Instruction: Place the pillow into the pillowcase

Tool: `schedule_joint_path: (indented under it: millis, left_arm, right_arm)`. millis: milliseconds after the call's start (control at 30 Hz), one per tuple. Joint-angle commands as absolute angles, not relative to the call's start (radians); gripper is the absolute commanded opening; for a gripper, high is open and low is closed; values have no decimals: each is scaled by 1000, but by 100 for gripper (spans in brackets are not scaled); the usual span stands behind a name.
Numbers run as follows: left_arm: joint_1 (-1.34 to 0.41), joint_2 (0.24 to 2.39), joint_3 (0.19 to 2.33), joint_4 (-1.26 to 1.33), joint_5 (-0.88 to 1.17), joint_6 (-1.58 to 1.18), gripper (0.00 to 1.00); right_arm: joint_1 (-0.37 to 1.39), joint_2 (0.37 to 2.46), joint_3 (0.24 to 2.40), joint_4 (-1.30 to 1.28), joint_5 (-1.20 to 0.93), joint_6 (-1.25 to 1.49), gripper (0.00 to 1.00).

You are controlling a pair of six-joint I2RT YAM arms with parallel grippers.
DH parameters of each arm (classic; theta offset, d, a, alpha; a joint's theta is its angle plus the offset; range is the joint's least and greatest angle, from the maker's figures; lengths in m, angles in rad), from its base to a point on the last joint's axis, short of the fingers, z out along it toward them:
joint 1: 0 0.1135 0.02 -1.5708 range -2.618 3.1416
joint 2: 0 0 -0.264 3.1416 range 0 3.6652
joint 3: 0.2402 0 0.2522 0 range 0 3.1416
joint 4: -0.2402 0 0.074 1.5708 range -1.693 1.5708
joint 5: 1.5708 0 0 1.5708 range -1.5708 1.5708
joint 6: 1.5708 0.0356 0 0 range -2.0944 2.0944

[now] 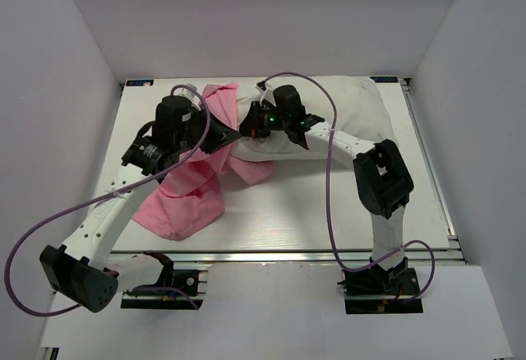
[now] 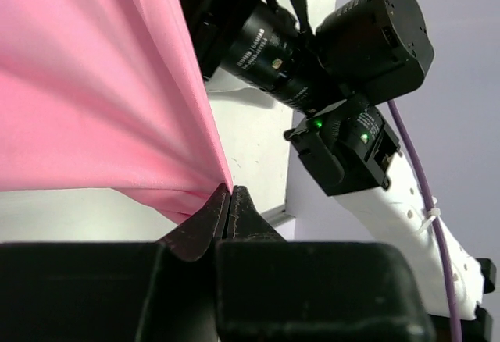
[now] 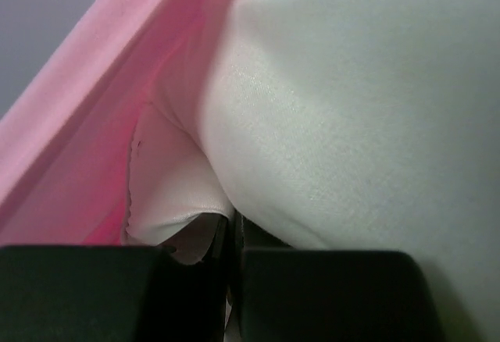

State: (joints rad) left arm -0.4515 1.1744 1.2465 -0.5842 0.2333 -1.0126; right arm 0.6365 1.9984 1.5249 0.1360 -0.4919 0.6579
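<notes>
**Both grippers clamped where pillow meets pillowcase**

From the top view, you see the pillow (image 1: 362, 117) lying along the far edge of the bench (image 1: 312, 220), reaching toward the far right corner. The pillowcase (image 1: 185, 200) covers its left end and spills in crumpled folds toward the near left part of the bench. The left gripper (image 1: 228, 136) and right gripper (image 1: 249, 130) meet close together at the pillow's left end.

In your left wrist view, the fingertips (image 2: 219, 209) are pressed together on a gathered edge of the pink fabric (image 2: 94, 84), which fans out taut from the pinch. The right arm's wrist motors sit just beyond, with a purple cable (image 2: 422, 178) running past them.

In your right wrist view, the fingers (image 3: 195, 279) sit nearly closed, nipping a fold of the white cushion's corner (image 3: 183, 225). The pillow bulges above them, and the pink satin (image 3: 86, 139) wraps its left side.
</notes>
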Motion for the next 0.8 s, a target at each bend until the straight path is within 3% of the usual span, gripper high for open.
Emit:
schedule_joint_path:
  millis: [0,133,233,433,467,533,600,633,700,767]
  left_arm:
    - [-492,1170,1297,-509,400,-1082,0]
    - [-515,1294,1362,-612,388,-1008,0]
    - [-514,1312,1284,-603,367,-994,0]
    - [-515,1377,1334,-471,365,-1019,1]
    - [-515,1397,1365,-488,359,-1014,3]
    - [-515,1408,1434,-558,345,-985,18]
    - [-515,1401,1439,-613,315,-957,30]
    - [-515,1390,1425,-661,298,-944,42]
    - [-512,1332,1332,-670,276,-945,49]
    - [-512,1287,1229,-672,265,-954,59]
  right_arm:
    - [649,2028,1574,196,-393,764,0]
    - [658,2031,1624,207,-414,833,0]
    - [661,2023,1637,225,-433,891,0]
    - [722,2010,1497,213,-436,876,0]
    - [726,2008,1464,222,-455,876,0]
    - [723,2005,1372,242,-483,858,2]
    - [712,1994,1338,236,-535,778,19]
    - [695,1988,1315,233,-564,749,38]
    - [660,1958,1330,183,-652,605,60]
    - [629,1915,1344,91,-708,491,70]
